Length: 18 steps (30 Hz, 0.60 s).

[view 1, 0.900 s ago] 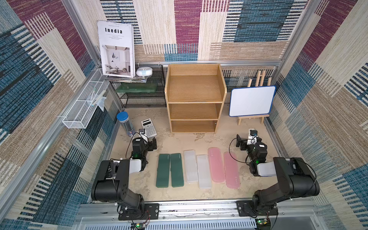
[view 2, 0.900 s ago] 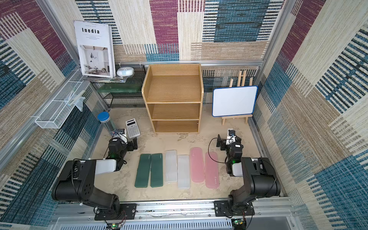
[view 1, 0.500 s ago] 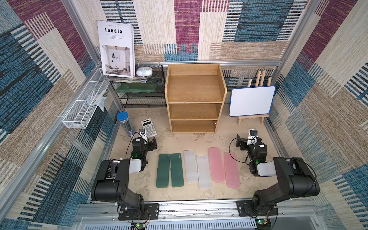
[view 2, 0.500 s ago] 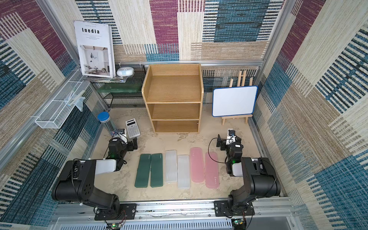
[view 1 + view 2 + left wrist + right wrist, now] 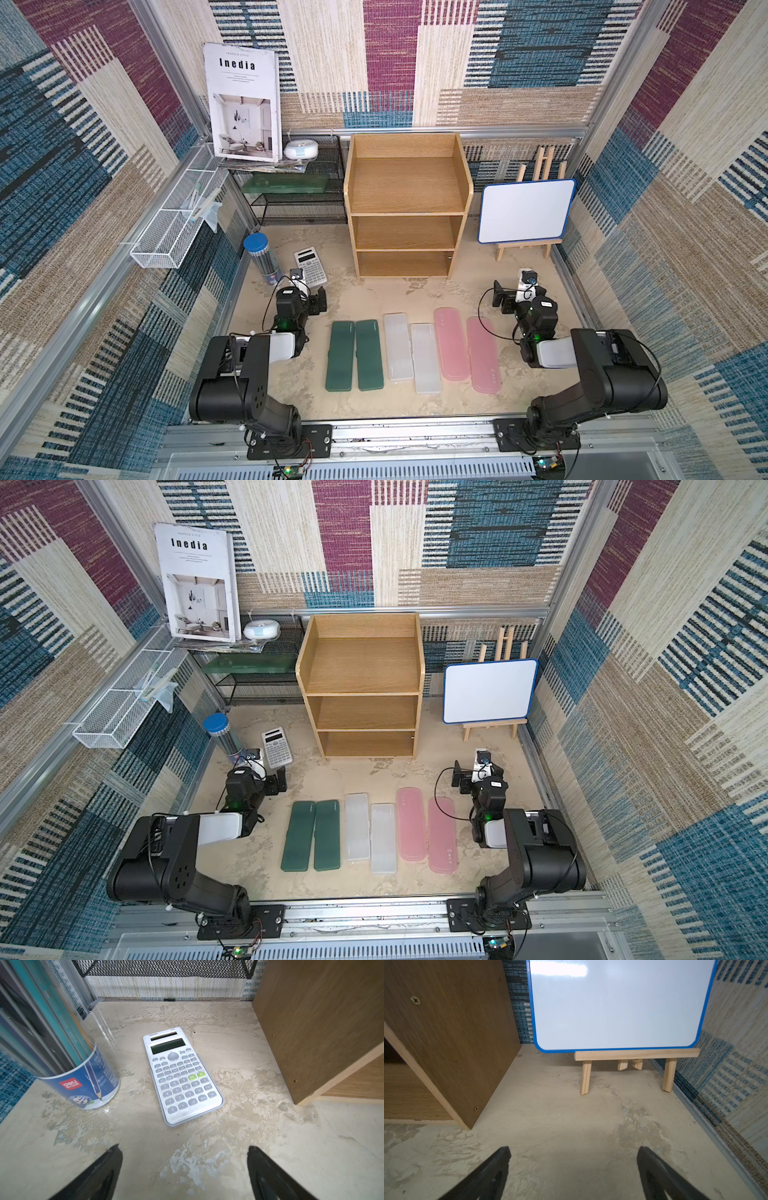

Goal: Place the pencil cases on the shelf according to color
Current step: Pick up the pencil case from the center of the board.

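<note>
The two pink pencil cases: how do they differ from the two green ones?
The pink pencil cases are pale and lie staggered, one nearer the shelf; the green pencil cases are dark, with ends level. Pink lies by the right hand, green by the left hand. All four lie flat, long and round-cornered.

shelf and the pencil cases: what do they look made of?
Shelf: wood or wood-look board, matte; grain visible, paler cut edges and screw heads in the right wrist view.
Pencil cases: apparently smooth plastic. Green pair opaque, white pair frosted and translucent, pink pair semi-opaque with a slight sheen.
</note>
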{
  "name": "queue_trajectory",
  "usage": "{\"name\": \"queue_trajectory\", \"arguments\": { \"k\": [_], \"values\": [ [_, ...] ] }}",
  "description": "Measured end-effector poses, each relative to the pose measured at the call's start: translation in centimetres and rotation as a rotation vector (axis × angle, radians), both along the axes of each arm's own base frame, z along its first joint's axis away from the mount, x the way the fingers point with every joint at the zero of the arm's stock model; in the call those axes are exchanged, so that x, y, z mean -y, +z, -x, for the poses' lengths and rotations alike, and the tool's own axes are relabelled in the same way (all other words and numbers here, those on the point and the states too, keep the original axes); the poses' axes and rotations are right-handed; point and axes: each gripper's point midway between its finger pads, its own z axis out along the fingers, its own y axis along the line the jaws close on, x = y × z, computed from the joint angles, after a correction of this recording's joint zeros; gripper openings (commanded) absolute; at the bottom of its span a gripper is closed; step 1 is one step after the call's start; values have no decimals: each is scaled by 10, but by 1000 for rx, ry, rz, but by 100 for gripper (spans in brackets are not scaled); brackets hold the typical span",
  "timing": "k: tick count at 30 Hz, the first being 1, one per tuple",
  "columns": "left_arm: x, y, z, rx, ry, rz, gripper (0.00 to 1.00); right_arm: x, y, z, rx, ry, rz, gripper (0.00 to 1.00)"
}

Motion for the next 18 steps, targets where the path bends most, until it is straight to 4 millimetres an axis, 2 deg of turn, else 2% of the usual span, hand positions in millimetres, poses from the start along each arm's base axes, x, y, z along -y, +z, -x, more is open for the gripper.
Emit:
{"name": "queue_trajectory", "arguments": {
  "k": [1,2,4,6,7,9,12,14,18],
  "values": [
    [-2,12,-5,-5,17,-2,97,0,9,-5,4,0,0,99],
    [-5,31,-14,1,50,8,96,0,21,-14,5,0,-1,99],
    [-16,74,-29,44,134,36,96,6,60,-36,35,-37,-15,99],
    [-25,94,-31,41,217,68,97,13,93,-47,54,-85,-42,99],
    [-27,95,-27,16,250,83,98,17,98,-48,34,-110,-59,99],
    [-25,90,-15,-52,290,131,98,25,94,-43,-55,-169,-103,100],
    [-23,91,4,-114,339,215,97,25,83,-20,-174,-210,-179,96],
    [-17,92,16,-145,352,262,97,16,76,-4,-245,-192,-235,93],
    [17,90,41,-224,294,339,98,-17,57,34,-397,-103,-353,87]
  ]
}}
